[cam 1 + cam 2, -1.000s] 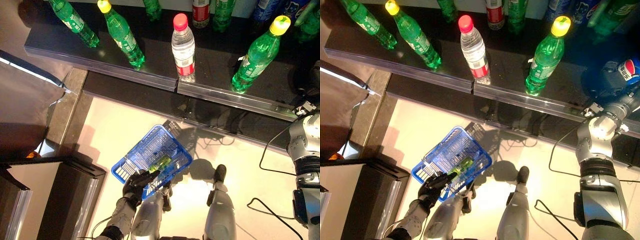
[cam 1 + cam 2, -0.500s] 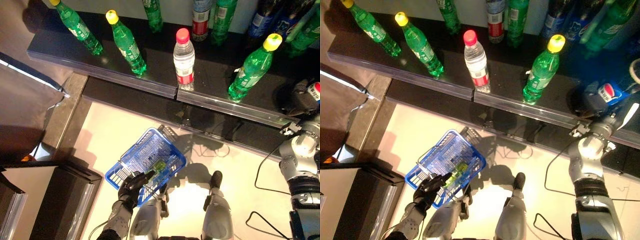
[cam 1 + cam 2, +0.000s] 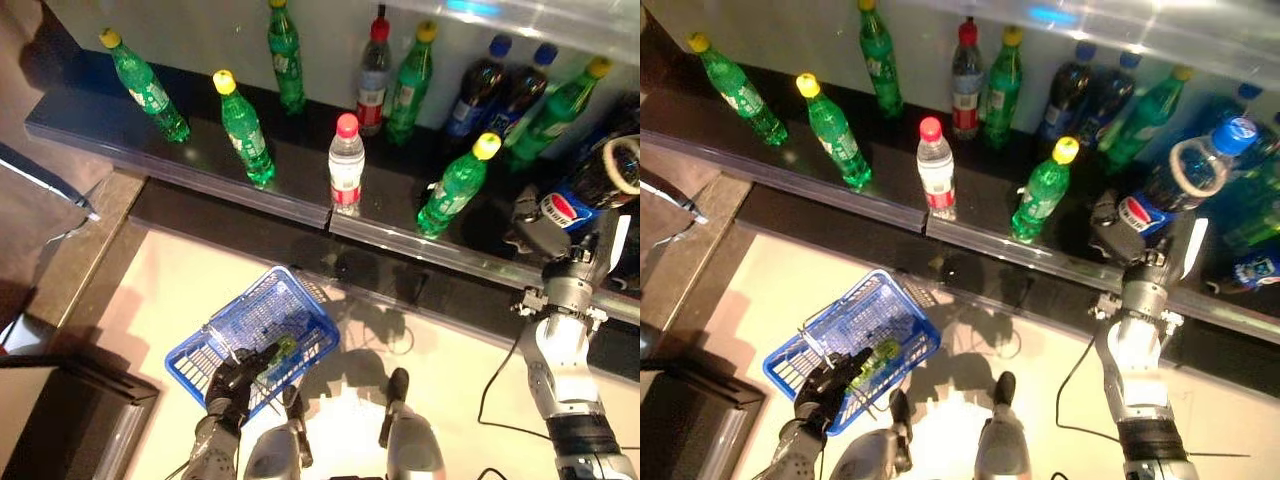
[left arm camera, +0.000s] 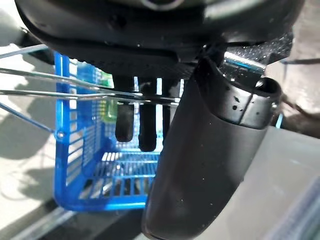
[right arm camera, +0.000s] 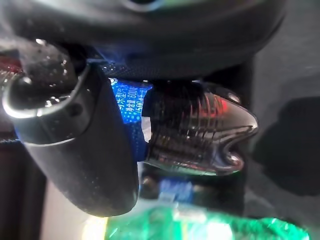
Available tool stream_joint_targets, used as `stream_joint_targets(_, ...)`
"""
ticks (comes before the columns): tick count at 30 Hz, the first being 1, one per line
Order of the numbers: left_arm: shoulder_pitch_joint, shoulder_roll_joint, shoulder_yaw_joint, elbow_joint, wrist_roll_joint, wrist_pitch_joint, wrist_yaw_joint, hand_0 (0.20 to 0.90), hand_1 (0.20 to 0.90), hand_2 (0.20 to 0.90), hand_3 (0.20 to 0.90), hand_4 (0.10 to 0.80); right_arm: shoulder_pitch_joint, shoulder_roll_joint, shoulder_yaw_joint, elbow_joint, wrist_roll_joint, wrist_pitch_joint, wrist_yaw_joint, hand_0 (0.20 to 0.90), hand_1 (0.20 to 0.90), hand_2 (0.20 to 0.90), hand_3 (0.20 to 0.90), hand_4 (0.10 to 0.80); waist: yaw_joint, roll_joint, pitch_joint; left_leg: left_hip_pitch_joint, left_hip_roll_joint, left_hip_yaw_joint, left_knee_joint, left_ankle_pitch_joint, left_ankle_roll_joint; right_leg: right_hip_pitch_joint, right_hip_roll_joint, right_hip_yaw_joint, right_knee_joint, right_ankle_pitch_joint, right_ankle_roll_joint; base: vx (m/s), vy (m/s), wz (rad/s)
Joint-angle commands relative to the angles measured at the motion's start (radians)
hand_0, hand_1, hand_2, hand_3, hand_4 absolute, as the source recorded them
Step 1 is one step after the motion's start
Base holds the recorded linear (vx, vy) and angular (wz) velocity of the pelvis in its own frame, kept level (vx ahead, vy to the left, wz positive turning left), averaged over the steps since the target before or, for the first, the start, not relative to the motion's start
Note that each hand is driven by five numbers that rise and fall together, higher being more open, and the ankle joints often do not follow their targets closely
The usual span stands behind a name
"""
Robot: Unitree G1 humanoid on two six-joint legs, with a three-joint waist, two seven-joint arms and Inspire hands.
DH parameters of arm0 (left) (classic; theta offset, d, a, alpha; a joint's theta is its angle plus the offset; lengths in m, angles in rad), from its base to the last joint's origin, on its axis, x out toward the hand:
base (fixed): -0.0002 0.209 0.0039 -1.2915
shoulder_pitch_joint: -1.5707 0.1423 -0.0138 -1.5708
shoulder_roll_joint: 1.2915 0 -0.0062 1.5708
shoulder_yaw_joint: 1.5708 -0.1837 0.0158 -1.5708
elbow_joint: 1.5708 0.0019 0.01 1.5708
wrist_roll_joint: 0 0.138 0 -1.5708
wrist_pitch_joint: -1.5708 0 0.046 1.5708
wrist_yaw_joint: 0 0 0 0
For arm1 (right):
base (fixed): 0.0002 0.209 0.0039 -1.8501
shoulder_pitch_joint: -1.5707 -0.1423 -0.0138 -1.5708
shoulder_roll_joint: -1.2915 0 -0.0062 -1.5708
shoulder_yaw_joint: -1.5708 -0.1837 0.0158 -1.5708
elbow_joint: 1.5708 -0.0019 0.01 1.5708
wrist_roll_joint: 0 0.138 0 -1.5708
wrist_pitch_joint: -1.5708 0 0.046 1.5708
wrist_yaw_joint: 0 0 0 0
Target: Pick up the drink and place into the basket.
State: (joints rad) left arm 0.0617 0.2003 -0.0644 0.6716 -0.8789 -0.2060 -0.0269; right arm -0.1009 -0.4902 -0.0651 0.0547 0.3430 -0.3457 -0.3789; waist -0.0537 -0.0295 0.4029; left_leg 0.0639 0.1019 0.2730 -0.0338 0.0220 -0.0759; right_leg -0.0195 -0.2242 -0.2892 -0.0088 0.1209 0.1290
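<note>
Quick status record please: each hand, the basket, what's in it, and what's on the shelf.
left hand: shut on the wire handle of the blue basket, held low over the floor
basket contents: one green bottle lying inside
right hand: at the shelf, shut on a dark cola bottle with a blue cap
cola bottle: tilted, not yet in the basket
shelf: green bottles, a clear water bottle with a red cap, more dark bottles behind

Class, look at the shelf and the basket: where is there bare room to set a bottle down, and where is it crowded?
Free: the shelf's front between the green bottles and the water bottle; most of the blue basket beside the green bottle inside. Crowded: the back row and the right end, where the right robot hand grips the cola bottle.
</note>
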Motion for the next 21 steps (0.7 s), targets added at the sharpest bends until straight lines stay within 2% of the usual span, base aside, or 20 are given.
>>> stream_joint_targets(1, 0.015, 0.107, -0.013, -0.218, 0.065, -0.107, -0.085, 0.300, 0.300, 0.300, 0.200, 0.100, -0.001, -0.059, -0.039, -0.167, -0.022, -0.126, 0.094, 0.300, 0.300, 0.300, 0.200, 0.100, 0.016, 0.038, -0.274, 0.014, 0.044, 0.048, 0.017, 0.006, 0.008, 0.033, 0.003, 0.015, 0.065, -0.075, -0.006, 0.038, 0.011, -0.08)
stream_joint_targets(11, 0.056, 0.128, -0.011, -0.468, -0.015, 0.012, -0.100, 0.300, 0.300, 0.300, 0.200, 0.100, 0.056, 0.020, 0.084, -0.295, 0.028, -0.097, 0.262, 0.300, 0.300, 0.300, 0.200, 0.100, 0.045, 0.033, -0.303, 0.040, 0.044, 0.021, -0.008, 0.017, 0.008, 0.085, 0.022, 0.004, 0.045, -0.086, -0.013, 0.007, 0.005, -0.02)
stream_joint_targets(21, 0.102, 0.176, -0.050, -0.668, -0.039, 0.139, -0.110, 0.300, 0.300, 0.300, 0.200, 0.100, 0.049, 0.042, 0.254, -0.368, 0.157, -0.058, 0.421, 0.300, 0.300, 0.300, 0.200, 0.100, 0.094, 0.037, -0.311, 0.043, 0.037, -0.021, -0.011, 0.021, 0.010, 0.115, 0.016, -0.021, 0.035, -0.084, -0.010, 0.008, 0.021, 0.07)
